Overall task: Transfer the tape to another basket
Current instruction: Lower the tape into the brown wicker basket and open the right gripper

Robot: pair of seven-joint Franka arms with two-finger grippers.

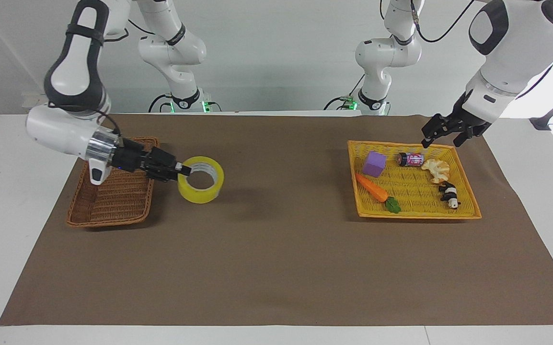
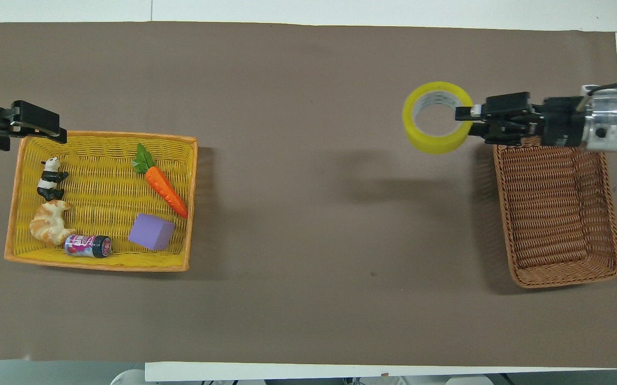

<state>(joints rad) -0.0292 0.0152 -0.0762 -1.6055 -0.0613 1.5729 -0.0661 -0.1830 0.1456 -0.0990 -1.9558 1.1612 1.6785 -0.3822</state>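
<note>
Tape (image 1: 201, 179) is gripped by its wall in right end effector (image 1: 183, 169), held over table just beside basket (image 1: 113, 184), toward the middle; left end effector (image 1: 449, 132) released, over yellow basket's (image 1: 418, 213) rim.

In the overhead view the left end effector (image 2: 36, 124) enters at the picture's edge; its wrist and arm are cut off, and whether its fingertips stand apart is not discernible there. The right arm is cropped likewise at the other edge, only its silver wrist showing. The right end effector (image 1: 184, 168) covers part of the tape (image 1: 201, 179) where it grips the wall, so the fingertip inside the ring is partly hidden. Its wrist masks the rim of the basket (image 1: 113, 211) farthest from the robots. The print on the tape's core and the label of the small can (image 1: 411, 159) are too small to read.
</note>
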